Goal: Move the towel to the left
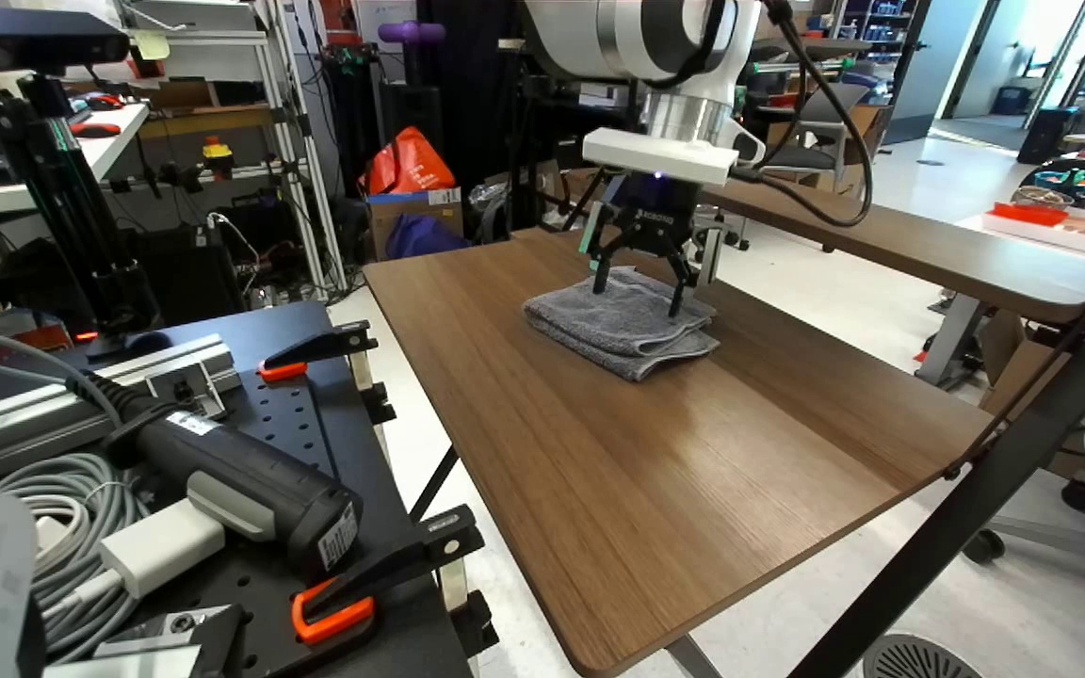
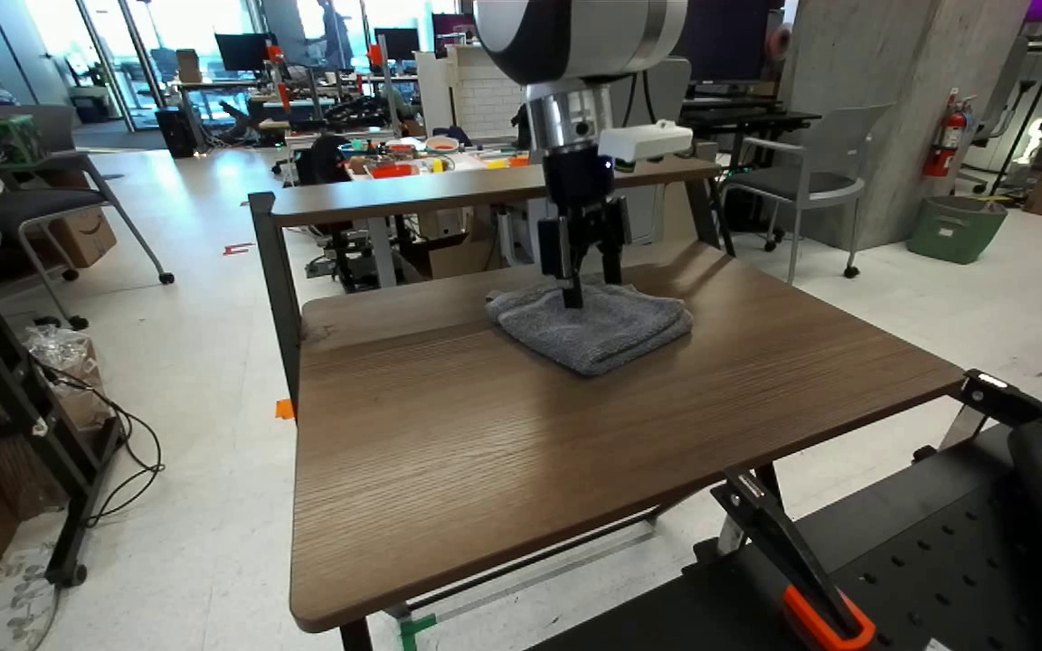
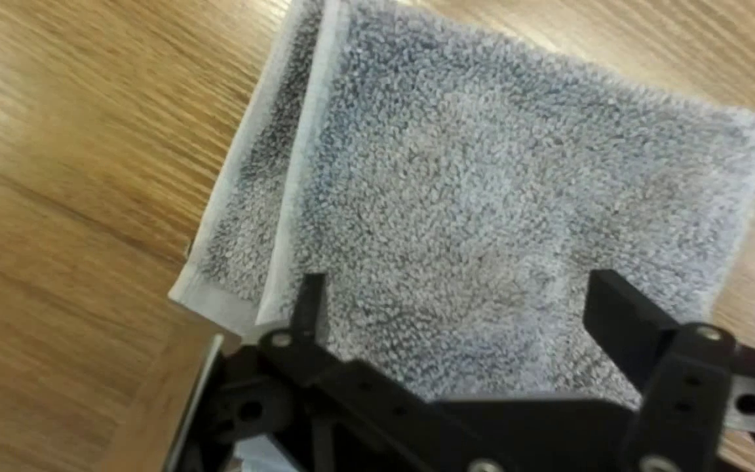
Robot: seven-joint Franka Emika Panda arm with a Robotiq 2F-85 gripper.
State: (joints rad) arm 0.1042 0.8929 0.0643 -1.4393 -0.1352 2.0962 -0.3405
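A folded grey towel (image 1: 590, 320) lies on the brown wooden table (image 1: 693, 508). It also shows in an exterior view (image 2: 611, 334), and its top layer with a pale hem fills much of the wrist view (image 3: 482, 177). My gripper (image 1: 639, 298) points down over the towel with its two black fingers spread apart. In an exterior view the gripper (image 2: 592, 291) has its fingertips at or just above the towel's surface; whether they touch it I cannot tell. In the wrist view the open gripper (image 3: 457, 278) has only the flat towel below and between its fingers.
A raised shelf (image 2: 412, 194) runs along one long side of the table. A black bench (image 1: 251, 414) with orange-tipped clamps (image 1: 331, 607), cables and a handheld tool (image 1: 241, 471) stands beside the table, across a gap.
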